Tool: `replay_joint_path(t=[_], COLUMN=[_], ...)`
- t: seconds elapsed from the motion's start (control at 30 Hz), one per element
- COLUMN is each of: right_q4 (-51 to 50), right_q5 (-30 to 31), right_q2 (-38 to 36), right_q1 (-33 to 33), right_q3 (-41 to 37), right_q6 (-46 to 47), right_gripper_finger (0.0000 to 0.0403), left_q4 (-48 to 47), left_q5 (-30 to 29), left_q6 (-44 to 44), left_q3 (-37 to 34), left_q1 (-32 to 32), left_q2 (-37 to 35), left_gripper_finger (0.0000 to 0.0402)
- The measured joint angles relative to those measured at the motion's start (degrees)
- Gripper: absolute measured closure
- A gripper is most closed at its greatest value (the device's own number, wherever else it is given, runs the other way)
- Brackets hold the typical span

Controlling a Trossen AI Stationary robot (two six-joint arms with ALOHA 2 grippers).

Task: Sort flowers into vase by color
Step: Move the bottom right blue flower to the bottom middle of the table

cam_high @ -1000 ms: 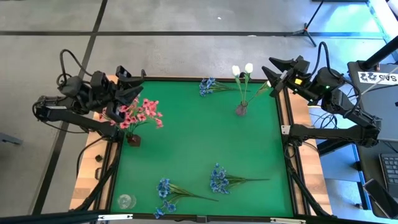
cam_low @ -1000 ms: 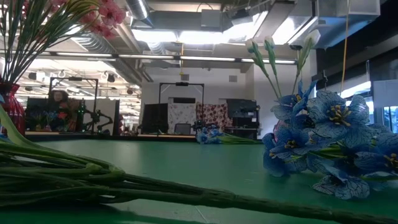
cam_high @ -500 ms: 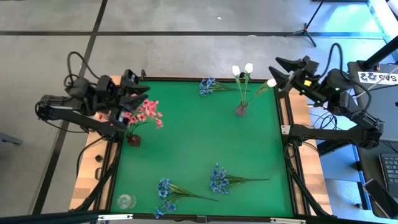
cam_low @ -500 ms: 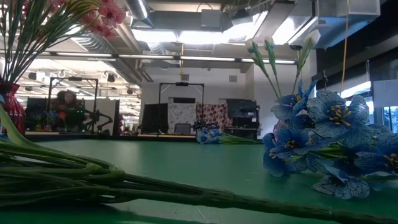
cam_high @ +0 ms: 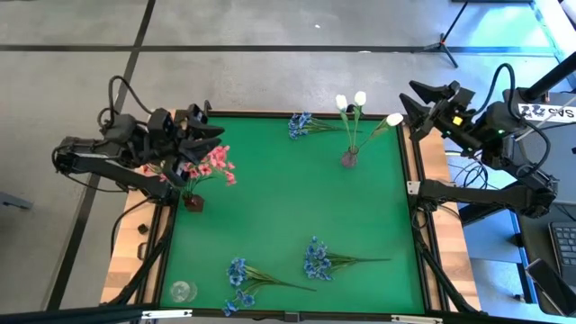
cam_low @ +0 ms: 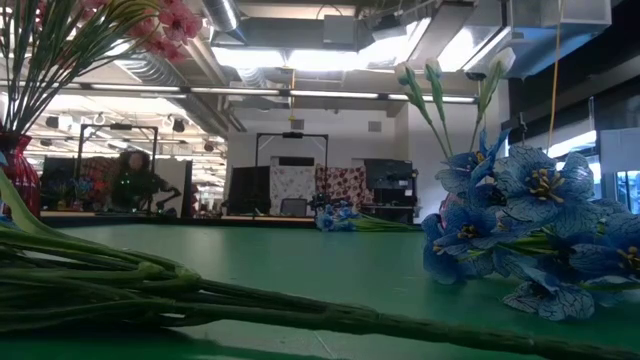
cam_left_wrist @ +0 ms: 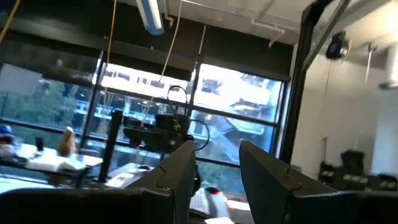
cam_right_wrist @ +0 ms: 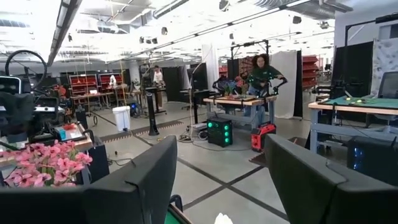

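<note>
Left gripper (cam_high: 209,131): fingers parted, nothing between them, poised just above the pink flowers (cam_high: 205,166) at the mat's 10 o'clock corner. Pointed toward 3 o'clock, with the left arm (cam_high: 99,160) folded outside the table's 9 o'clock edge.

Right gripper (cam_high: 409,101): fingers spread wide, empty, raised just outside the mat's 2 o'clock corner, beside the outermost white bud. Pointed toward 9 o'clock, with the right arm (cam_high: 504,153) trailing off toward 3 o'clock.

Progress, judged from the high view:
- Pink flowers: standing in a dark red vase (cam_high: 193,202). Done.
- White tulips (cam_high: 360,103): three buds standing in a small vase (cam_high: 349,159) near 1 o'clock. Done.
- Blue flowers: not done. Lying flat on the green mat (cam_high: 279,202): one sprig (cam_high: 300,124) at 12 o'clock, one (cam_high: 317,259) near 6 o'clock, one (cam_high: 239,277) near 7 o'clock.
- Small clear vessel (cam_high: 182,292) at the 7 o'clock corner: probably the blue vase, appears empty.
</note>
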Motion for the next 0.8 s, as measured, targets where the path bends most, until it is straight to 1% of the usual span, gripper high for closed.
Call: replay_joint_path(t=[0.13,0.3,0.37,0.5,0.6,0.8], right_q4=[-1.38,-4.23,-5.03,-6.9,-8.36,-10.99], right_q5=[0.0,0.0,0.1,0.5,1.02,2.1], right_q2=[-0.07,-0.18,-0.22,-0.22,-0.2,-0.2], right_q1=[0.0,0.0,0.0,0.0,0.0,0.0], right_q3=[-0.01,0.0,0.0,0.0,-0.02,0.0], right_q6=[0.15,1.75,1.79,1.82,1.88,1.9], right_gripper_finger=[0.0162,0.0162,0.0162,0.0162,0.0162,0.0162], left_q4=[1.69,11.0,13.06,12.92,12.88,11.73], left_q5=[2.5,11.86,13.24,10.95,7.43,2.07], left_q6=[-5.44,-4.63,-3.88,-0.95,0.04,1.05], left_q3=[0.0,0.02,0.02,0.02,0.02,0.07], left_q1=[0.0,-0.73,-2.41,-6.04,-8.72,-14.44], left_q2=[0.65,3.58,5.26,9.23,11.68,12.14], left_gripper_finger=[0.028,0.028,0.028,0.0281,0.0281,0.0281])
